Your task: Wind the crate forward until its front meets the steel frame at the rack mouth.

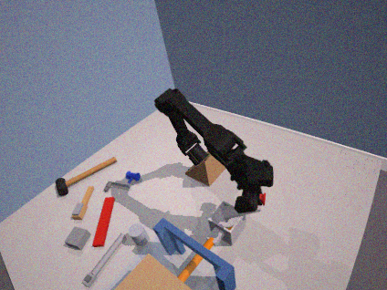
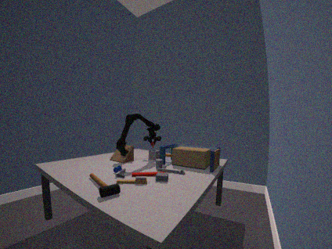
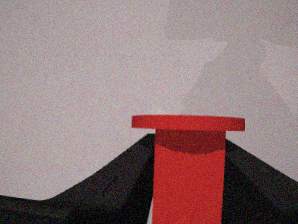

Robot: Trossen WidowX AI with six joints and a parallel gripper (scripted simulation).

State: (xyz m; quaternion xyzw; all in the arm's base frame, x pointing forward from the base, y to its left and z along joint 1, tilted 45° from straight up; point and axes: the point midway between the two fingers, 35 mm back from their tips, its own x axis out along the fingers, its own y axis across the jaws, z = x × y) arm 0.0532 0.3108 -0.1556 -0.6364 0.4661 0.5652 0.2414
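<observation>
My gripper (image 1: 250, 203) (image 2: 152, 140) (image 3: 184, 144) is shut on the red winch handle (image 1: 262, 198) (image 2: 152, 145) (image 3: 188, 192) and holds it level, with its flat round end (image 3: 188, 123) pointing out to the side. It hangs just above and a little beside the grey hand winch (image 1: 224, 223) (image 2: 152, 154). An orange strap (image 1: 196, 260) runs from the winch through the blue steel frame (image 1: 197, 247) (image 2: 160, 150) to the tan crate (image 1: 148, 275) (image 2: 192, 156). The wrist view shows only bare bench below the handle; the winch's hole is not in sight.
Tools lie left of the winch: a hammer (image 1: 84, 175) (image 2: 103, 185), a wooden-handled brush (image 1: 83, 202), a red bar (image 1: 104, 221) (image 2: 144, 174), a blue knob (image 1: 132, 175), a grey block (image 1: 78, 237), a grey cylinder (image 1: 137, 233) and a grey rod (image 1: 102, 260). The arm's tan base (image 1: 205, 170) stands behind.
</observation>
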